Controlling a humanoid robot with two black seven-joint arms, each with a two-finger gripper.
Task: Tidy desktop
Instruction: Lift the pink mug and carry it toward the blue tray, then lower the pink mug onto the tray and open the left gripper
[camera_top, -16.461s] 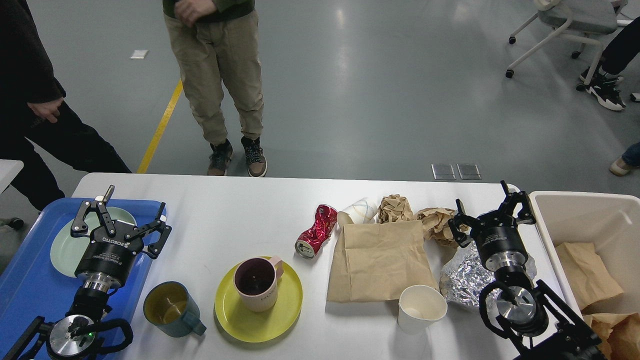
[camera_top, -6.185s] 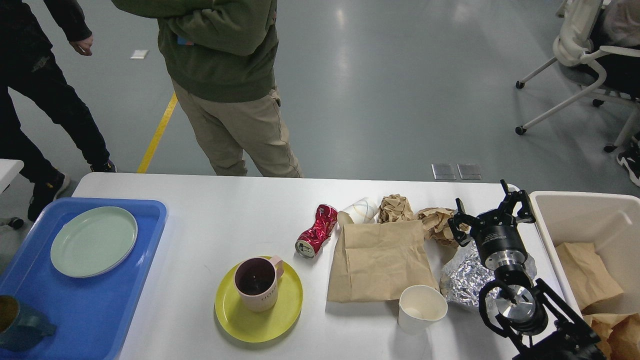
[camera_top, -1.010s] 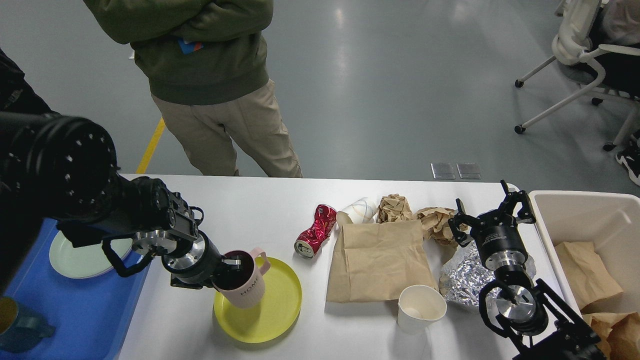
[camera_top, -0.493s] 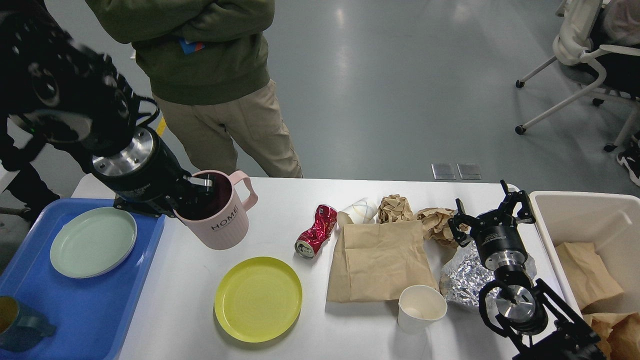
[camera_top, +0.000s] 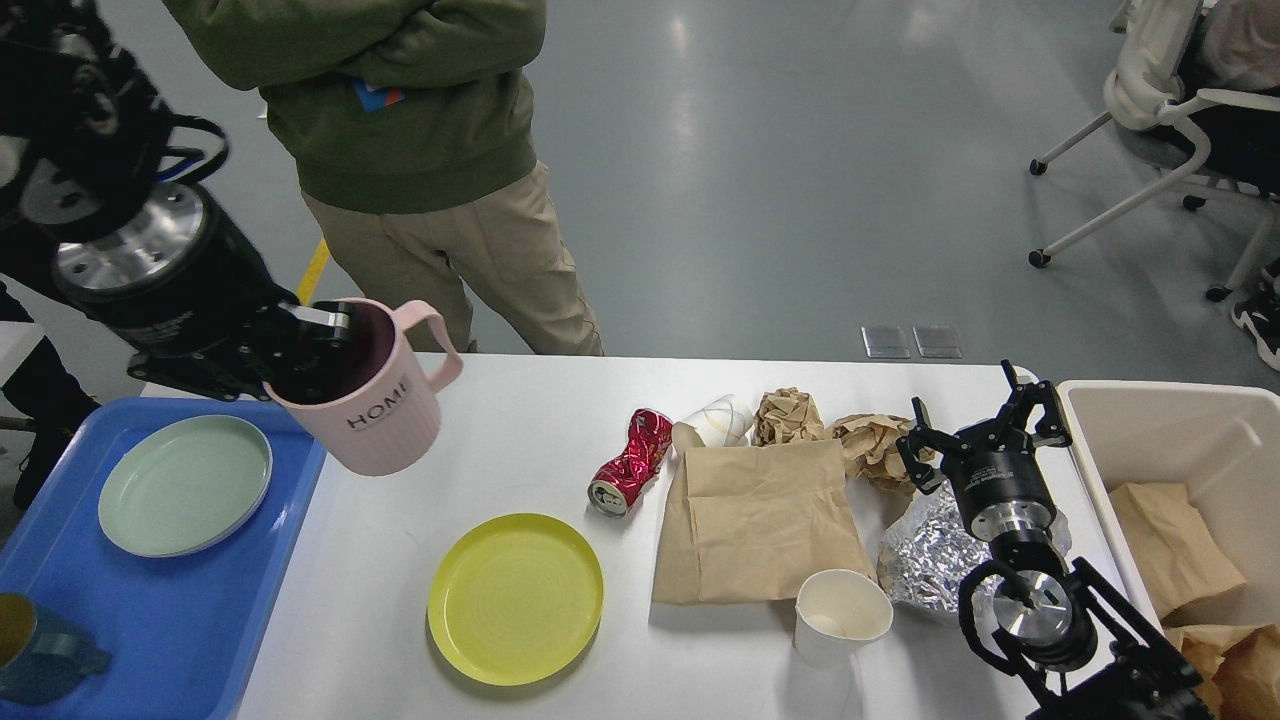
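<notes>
The left end effector (camera_top: 318, 345) had lifted the pink mug (camera_top: 365, 405) off the yellow plate (camera_top: 516, 598), where it had stood earlier, and carried it up and to the left. It was clamped on the mug's rim, one finger inside, with the mug tilted in the air over the far right corner of the blue tray (camera_top: 150, 620). The tray already held a pale green plate (camera_top: 185, 484) and a teal mug (camera_top: 40, 655), so I judged the pink one was bound for the same place.

The yellow plate sat bare on the white surface (camera_top: 480, 430), with a crushed red can (camera_top: 632, 461), paper bag (camera_top: 760, 520), paper cup (camera_top: 842, 616) and foil (camera_top: 925, 560) yet to clear. The right end effector (camera_top: 978, 420) hovered with fingers spread, empty, beside the beige bin (camera_top: 1170, 430).
</notes>
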